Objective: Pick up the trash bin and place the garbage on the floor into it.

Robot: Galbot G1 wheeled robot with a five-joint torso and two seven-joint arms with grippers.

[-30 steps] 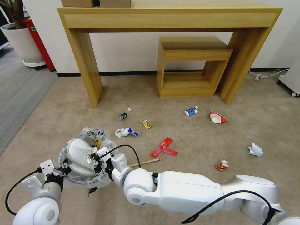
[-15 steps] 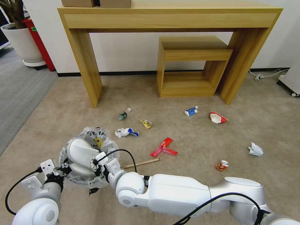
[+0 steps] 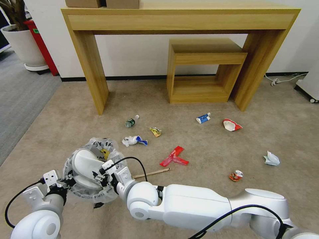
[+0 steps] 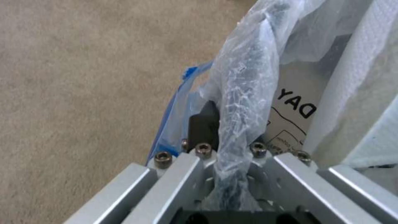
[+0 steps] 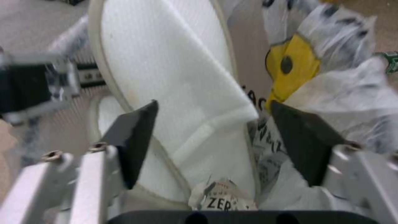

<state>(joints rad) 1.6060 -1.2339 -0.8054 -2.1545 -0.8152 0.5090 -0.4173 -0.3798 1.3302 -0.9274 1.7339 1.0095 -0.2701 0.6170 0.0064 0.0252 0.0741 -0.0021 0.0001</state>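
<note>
Our right gripper (image 5: 207,140) hangs over the bin's mouth with its jaws apart and nothing between them; below them, inside the bin (image 3: 91,172), lie a white slipper (image 5: 174,77) and a crumpled wrapper (image 5: 219,197). Our left gripper (image 4: 232,161) has its jaws clamped on the bin's near rim, the clear bag (image 4: 244,81) bunched up between them, so the bin is held on the left side.

The rest of the garbage lies on the floor (image 3: 232,146) beyond and to the right of the bin. Nearest is the wooden stick (image 3: 152,173), just right of the bin, its long axis running nearly straight away from the bin toward the right. The red paper (image 3: 174,156) is a little past it. A white and blue wrapper (image 3: 134,140) sits just beyond the bin, with a yellow wrapper (image 3: 155,131) and a small bottle (image 3: 131,121) farther on. Well apart to the right are a crushed can (image 3: 236,175), a paper wad (image 3: 271,158), a red and white wrapper (image 3: 231,124) and a blue-white tube (image 3: 203,118).

We judge that the free right arm is the one to reach all of these, the stick being closest to its jaws.
</note>
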